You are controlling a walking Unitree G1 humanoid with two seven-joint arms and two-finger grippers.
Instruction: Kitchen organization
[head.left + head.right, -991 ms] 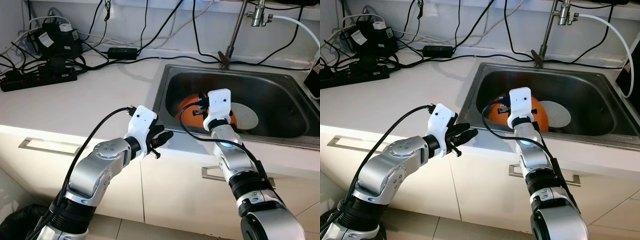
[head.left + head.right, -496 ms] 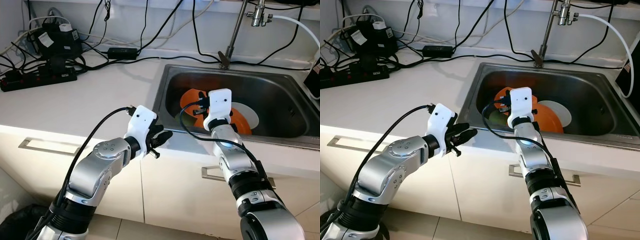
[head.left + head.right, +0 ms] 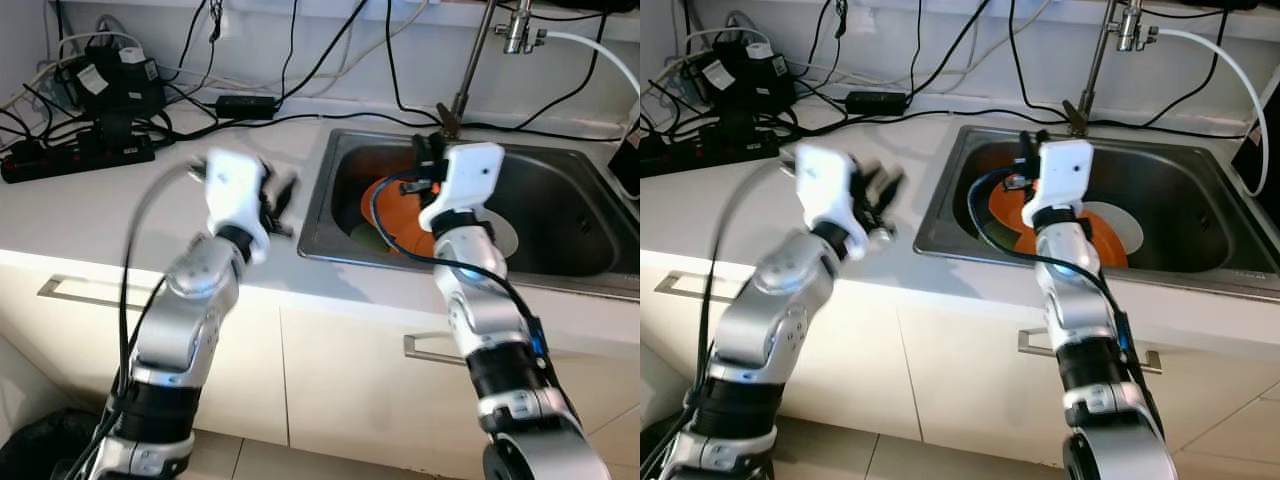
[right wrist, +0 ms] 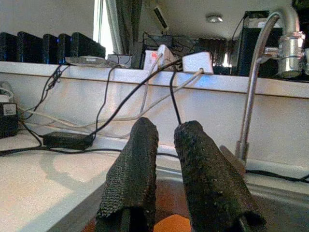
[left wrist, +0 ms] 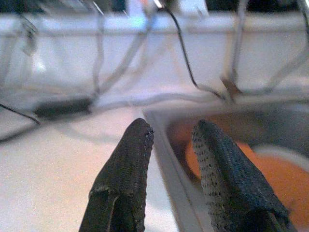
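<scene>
An orange plate (image 3: 400,215) lies in the steel sink (image 3: 322,200), partly over a white plate (image 3: 506,236). A greenish item (image 3: 364,232) shows at the orange plate's left edge. My right gripper (image 3: 427,152) hovers above the sink's back left part, over the orange plate; in the right wrist view its fingers (image 4: 140,145) stand nearly together with nothing between them. My left gripper (image 3: 278,192), blurred, is raised over the white counter (image 3: 150,210) just left of the sink. In the left wrist view its fingers (image 5: 133,154) are apart and hold nothing.
A faucet (image 3: 470,60) rises behind the sink. Black cables, a power strip (image 3: 75,155) and adaptors (image 3: 110,75) crowd the counter's back left. A white hose (image 3: 600,55) runs at the back right. Cabinet fronts with handles (image 3: 80,292) lie below the counter edge.
Both arms have risen. The left gripper swung up from the counter's front edge to above the counter. The right gripper lifted out of the sink, and the orange plate now lies flatter.
</scene>
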